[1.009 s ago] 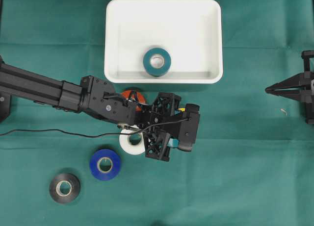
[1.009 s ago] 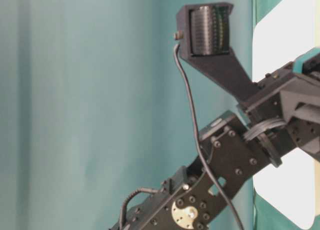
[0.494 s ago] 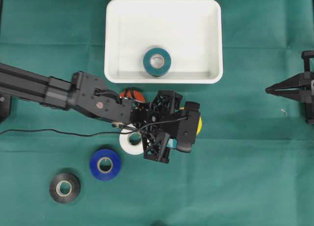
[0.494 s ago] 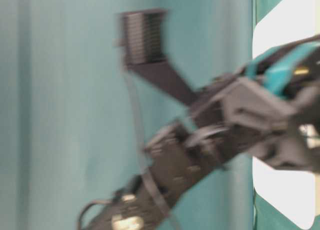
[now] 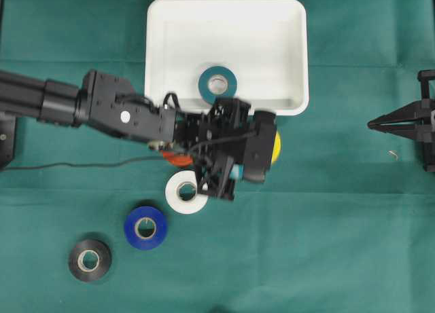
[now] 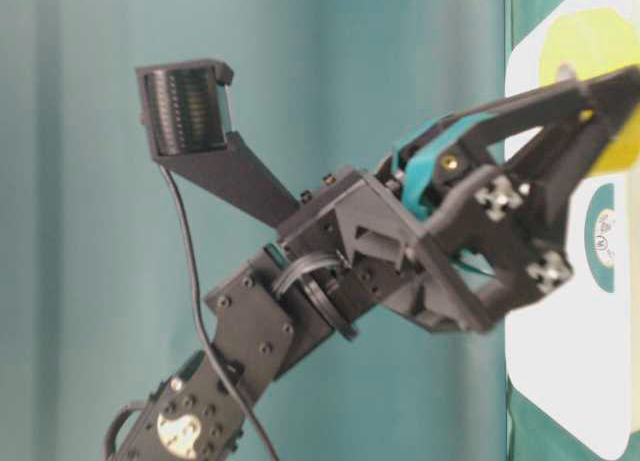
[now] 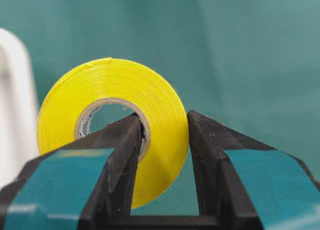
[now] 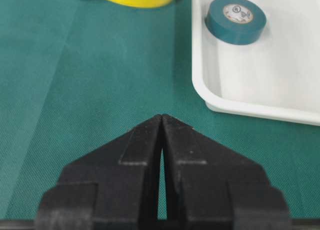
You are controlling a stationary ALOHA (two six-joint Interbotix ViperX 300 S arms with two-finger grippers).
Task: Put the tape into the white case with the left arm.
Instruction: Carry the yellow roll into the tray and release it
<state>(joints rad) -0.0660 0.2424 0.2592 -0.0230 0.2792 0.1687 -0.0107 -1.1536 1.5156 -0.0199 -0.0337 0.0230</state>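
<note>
Yellow tape (image 7: 112, 125) clamped in the left end effector (image 7: 162, 165), beside the case's (image 5: 158, 55) near rim.

The tape stands on edge, its hole facing along the wrist view; one finger (image 7: 122, 155) sits inside the core, the other against the outer face, pinching the roll's wall. From overhead the roll (image 5: 274, 146) shows just past the end effector, outside the case. A teal roll (image 5: 217, 84) lies flat inside the case. The tabletop (image 5: 340, 245) is covered in green cloth; white (image 5: 186, 193), blue (image 5: 145, 227), black (image 5: 90, 260) and partly hidden orange (image 5: 178, 158) rolls lie flat on it. The right end effector (image 8: 162, 135) rests well apart, closed and holding nothing. A teal backdrop (image 6: 100, 281) stands behind.
</note>
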